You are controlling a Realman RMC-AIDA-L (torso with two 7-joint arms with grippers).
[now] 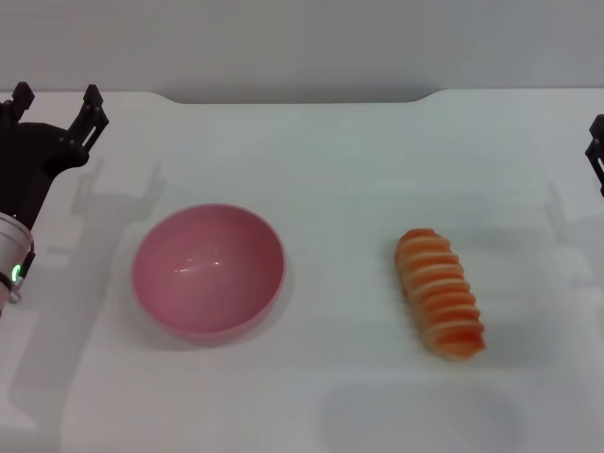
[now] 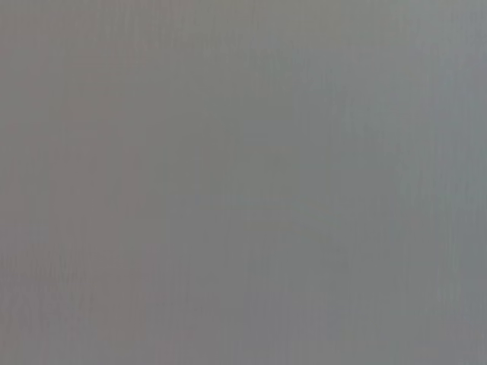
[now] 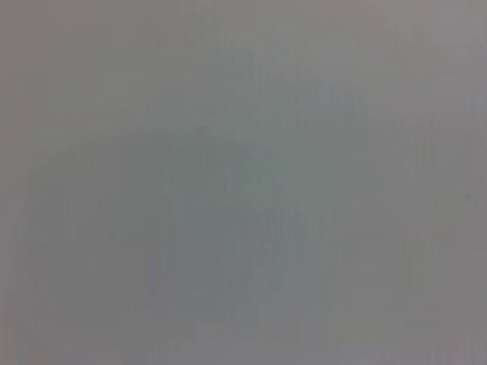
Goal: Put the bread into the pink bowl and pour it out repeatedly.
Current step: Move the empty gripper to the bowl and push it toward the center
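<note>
Resting on a white table (image 1: 311, 396), the pink bowl (image 1: 208, 272) sits upright on the robot's left half of the surface, its glossy hollow holding nothing. The bread (image 1: 440, 293), an orange-brown loaf crossed by pale cream ridges, lies flat on the right half, well apart from the bowl and angled so that its near end points toward the right front of the table. Bare tabletop separates the two.

The left gripper (image 1: 55, 102) hangs at the far left edge of the head view, behind and to the left of the bowl, touching neither bowl nor bread; its two dark fingers stand spread apart with nothing between them. The left arm's pale casing with a small green light shows just below it at the frame edge.

The right gripper (image 1: 597, 151) appears only as a dark sliver at the right edge, beyond and to the right of the bread; whether its fingers are apart or together cannot be told, since most of it seems to be cut off.

Both wrist views show only a flat grey field with no recognisable object.
</note>
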